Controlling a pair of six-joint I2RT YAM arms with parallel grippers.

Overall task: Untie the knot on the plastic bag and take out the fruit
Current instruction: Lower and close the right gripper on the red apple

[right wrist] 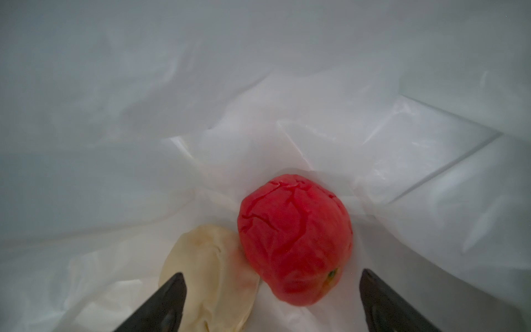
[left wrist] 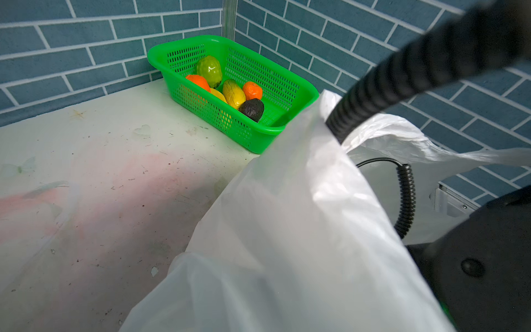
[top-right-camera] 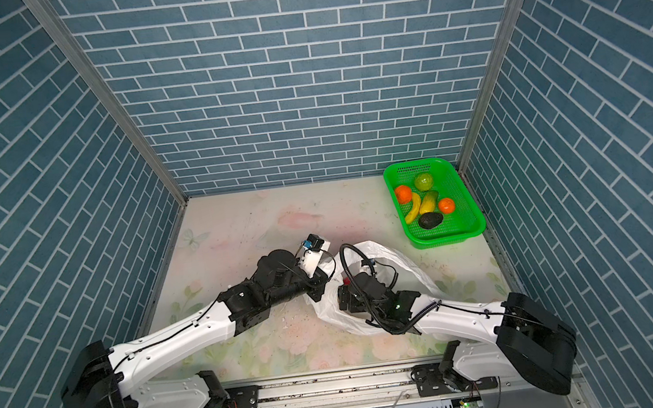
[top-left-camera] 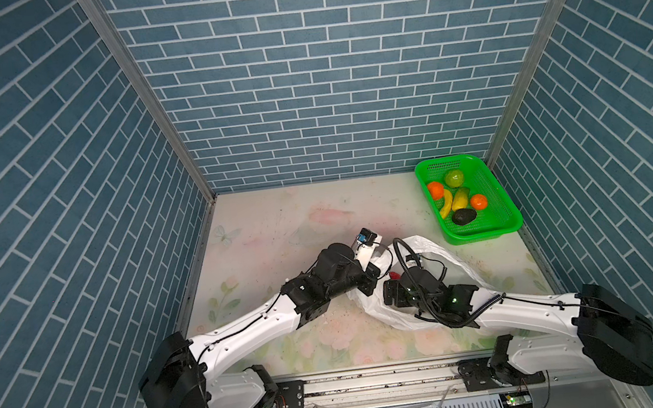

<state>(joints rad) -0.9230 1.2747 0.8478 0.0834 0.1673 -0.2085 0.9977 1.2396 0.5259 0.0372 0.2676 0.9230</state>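
Observation:
The white plastic bag [top-left-camera: 373, 317] [top-right-camera: 328, 311] lies mid-table with its mouth open; the knot is not in view. My left gripper [top-left-camera: 369, 280] is at the bag's left rim; in the left wrist view the plastic [left wrist: 301, 230] covers its jaws, and it is shut on that rim. My right gripper [right wrist: 272, 273] is inside the bag, open, fingers [right wrist: 169, 301] either side of a red fruit [right wrist: 296, 241] [top-left-camera: 395, 275], not touching it. A pale fruit [right wrist: 212, 276] lies beside the red one. Other fruit lie in the basket: apple [top-left-camera: 454, 178], oranges [top-left-camera: 436, 190], banana [top-left-camera: 446, 204], mango [top-left-camera: 460, 198], avocado [top-left-camera: 464, 216].
A green perforated basket [top-left-camera: 483, 235] [top-right-camera: 446, 237] [left wrist: 258, 130] stands in the back right corner against the tiled walls. The right arm's black coiled cable [left wrist: 405, 201] loops over the bag. Tiled walls enclose the floral table top [top-left-camera: 277, 227] on three sides.

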